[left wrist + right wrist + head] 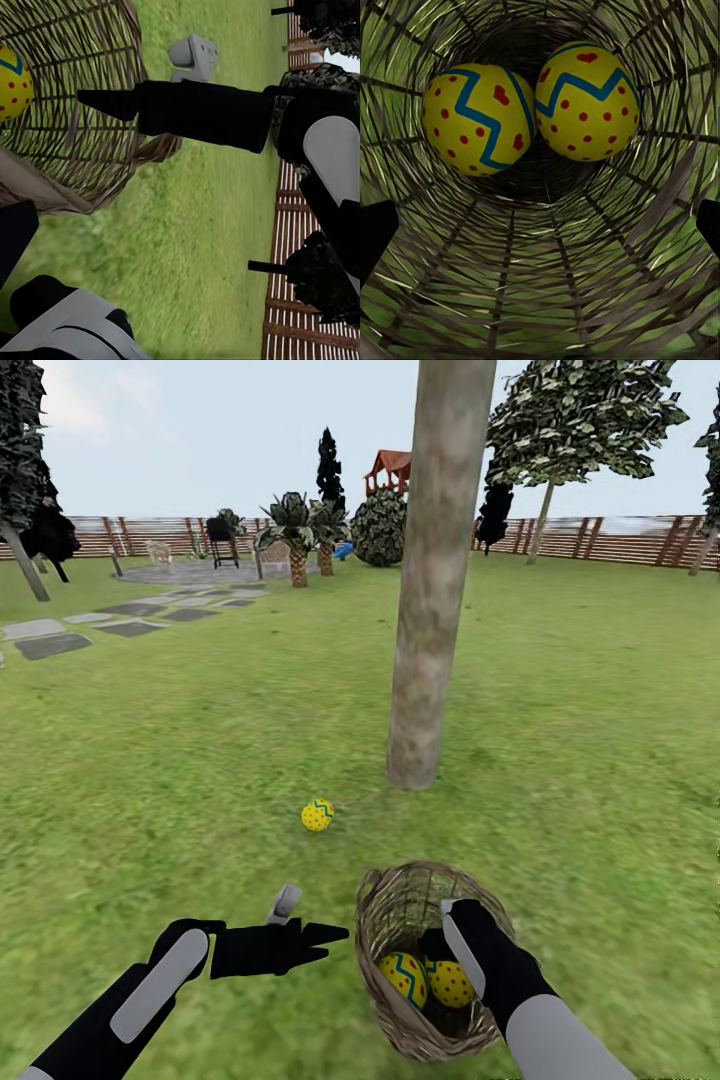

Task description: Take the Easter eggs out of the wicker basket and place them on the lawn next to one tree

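The wicker basket point(385, 920) sits on the lawn point(200, 760) just in front of me, a short way before the tree point(435, 610). Two Easter eggs point(403, 977) point(452, 982) lie side by side at its bottom; the right wrist view shows them as one egg point(480, 116) and another point(585, 101). The third egg point(317, 815) rests on the grass near the trunk's foot. My right gripper point(450, 935) reaches into the basket, open, its fingertips point(375, 240) short of the eggs. My left gripper point(325, 940) hovers open and empty beside the basket point(67, 112).
Grey stepping stones point(50, 645) and a paved patio lie far left. Short palms point(298, 545), a round shrub point(380, 525) and a wooden playset stand at the back before the slat fence point(600, 540). Another tree point(545, 510) stands at the far right. Open grass surrounds the trunk.
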Controlling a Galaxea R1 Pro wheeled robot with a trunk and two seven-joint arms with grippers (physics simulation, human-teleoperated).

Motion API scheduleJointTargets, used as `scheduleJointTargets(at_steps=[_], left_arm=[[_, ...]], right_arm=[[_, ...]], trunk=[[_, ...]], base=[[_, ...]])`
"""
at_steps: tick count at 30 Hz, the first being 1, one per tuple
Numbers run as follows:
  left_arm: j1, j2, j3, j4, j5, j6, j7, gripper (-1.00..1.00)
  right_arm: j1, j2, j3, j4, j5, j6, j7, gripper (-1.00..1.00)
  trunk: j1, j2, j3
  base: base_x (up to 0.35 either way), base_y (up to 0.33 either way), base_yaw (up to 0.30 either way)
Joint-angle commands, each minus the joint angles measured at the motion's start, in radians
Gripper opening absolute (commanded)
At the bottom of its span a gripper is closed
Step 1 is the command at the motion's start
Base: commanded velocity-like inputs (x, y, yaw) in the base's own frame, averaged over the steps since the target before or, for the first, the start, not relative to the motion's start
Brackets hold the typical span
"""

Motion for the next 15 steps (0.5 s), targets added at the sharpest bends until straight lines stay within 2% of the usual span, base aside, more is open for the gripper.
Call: scheduleJointTargets(at_steps=[1,12,15], left_arm=[[-0.001,0.0,-0.001,0.0,-0.003,0.001,-0.005,1.0],[-0.001,-0.003,-0.002,0.0,-0.003,-0.001,-0.005,1.0],[-0.001,-0.004,-0.002,0.001,-0.003,-0.001,-0.005,1.0]], right_arm=[[-0.001,0.0,0.004,-0.001,-0.01,0.003,-0.009,1.0],[-0.001,-0.001,0.003,0.0,-0.01,0.003,-0.008,1.0],[-0.001,-0.001,0.004,0.0,-0.01,0.003,-0.008,1.0]], trunk=[[0.0,0.0,-0.001],[0.0,0.0,0.004],[0.0,0.0,0.005]], base=[[0.027,0.024,-0.155],[0.192,0.151,-0.267],[0.075,0.044,-0.141]])
